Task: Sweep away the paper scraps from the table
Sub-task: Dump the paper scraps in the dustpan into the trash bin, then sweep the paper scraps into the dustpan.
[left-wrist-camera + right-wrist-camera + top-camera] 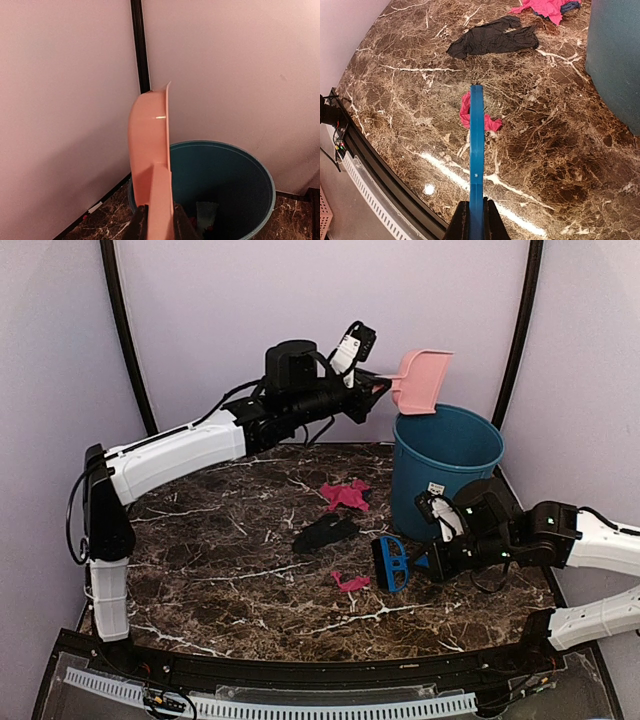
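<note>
Three paper scraps lie on the marble table: a magenta one with a bit of blue under it, a black one, and a small magenta one, which also shows in the right wrist view. My left gripper is shut on the handle of the pale-pink dustpan, held tipped above the teal bin; in the left wrist view the dustpan stands on edge over the bin. My right gripper is shut on the blue brush, just right of the small magenta scrap.
The teal bin stands at the back right of the table and holds some scraps. The table's black front rim lies close to the brush. Pale walls close in the back and sides.
</note>
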